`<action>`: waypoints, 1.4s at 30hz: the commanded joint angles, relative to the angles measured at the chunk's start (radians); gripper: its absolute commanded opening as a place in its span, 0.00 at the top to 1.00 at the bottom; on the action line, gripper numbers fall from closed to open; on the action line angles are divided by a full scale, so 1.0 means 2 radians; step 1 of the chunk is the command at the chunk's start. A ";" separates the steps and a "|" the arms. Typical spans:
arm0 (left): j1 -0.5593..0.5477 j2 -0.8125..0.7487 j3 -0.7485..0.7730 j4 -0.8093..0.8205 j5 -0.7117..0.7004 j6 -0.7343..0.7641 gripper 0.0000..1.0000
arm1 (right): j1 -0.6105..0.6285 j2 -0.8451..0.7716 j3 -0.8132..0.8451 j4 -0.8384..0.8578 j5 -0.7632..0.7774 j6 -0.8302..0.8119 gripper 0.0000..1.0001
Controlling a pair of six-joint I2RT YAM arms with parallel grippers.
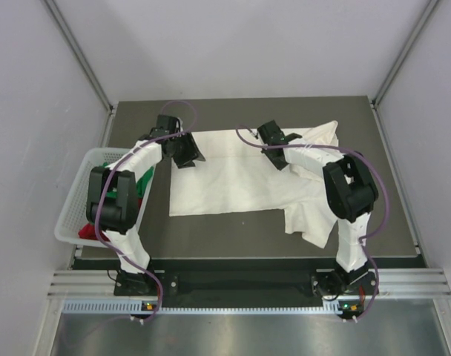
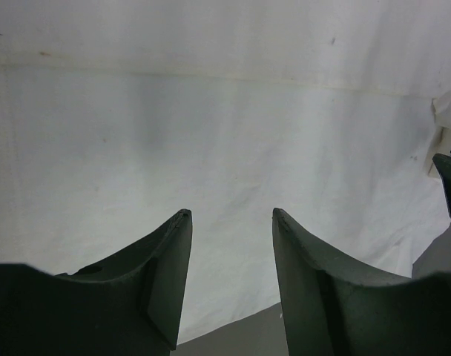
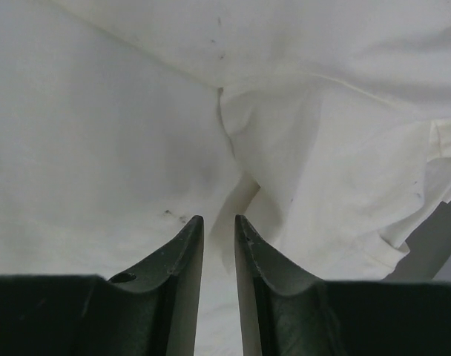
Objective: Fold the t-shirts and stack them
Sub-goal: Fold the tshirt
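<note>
Cream-white t-shirt (image 1: 233, 178) lay spread on the desk (image 1: 233, 239), its right side rumpled. Left end effector (image 2: 231, 215) hung over its far left edge, jaws well apart, empty. Right end effector (image 3: 219, 219) met a crease at far right, jaws nearly closed; grip undetermined. Green t-shirt (image 1: 145, 180) and red t-shirt (image 1: 88, 231) lay in the left basket (image 1: 68, 222).
</note>
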 commanded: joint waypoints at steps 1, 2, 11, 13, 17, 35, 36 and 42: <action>0.004 -0.009 -0.005 0.016 0.006 -0.001 0.48 | -0.003 0.010 0.002 0.014 0.049 -0.014 0.75; 0.004 -0.009 -0.004 0.017 0.007 -0.001 0.48 | -0.004 0.013 0.001 0.014 0.060 -0.014 0.75; 0.004 -0.005 -0.004 0.015 0.006 -0.001 0.48 | -0.020 0.031 -0.003 0.018 0.079 -0.016 0.74; 0.004 -0.005 -0.003 0.015 0.004 0.000 0.48 | -0.028 0.034 -0.005 0.015 0.080 -0.014 0.76; 0.004 -0.002 -0.002 0.015 0.006 -0.001 0.48 | -0.035 0.033 -0.005 0.015 0.077 -0.011 0.79; 0.004 0.023 0.006 0.024 0.012 -0.012 0.49 | -0.103 -0.027 0.044 -0.062 -0.153 0.068 1.00; 0.004 0.023 0.006 0.024 0.013 -0.013 0.49 | -0.110 -0.026 0.047 -0.065 -0.166 0.075 1.00; 0.004 0.025 0.009 0.022 0.011 -0.011 0.49 | -0.157 -0.022 0.041 -0.066 -0.289 0.110 1.00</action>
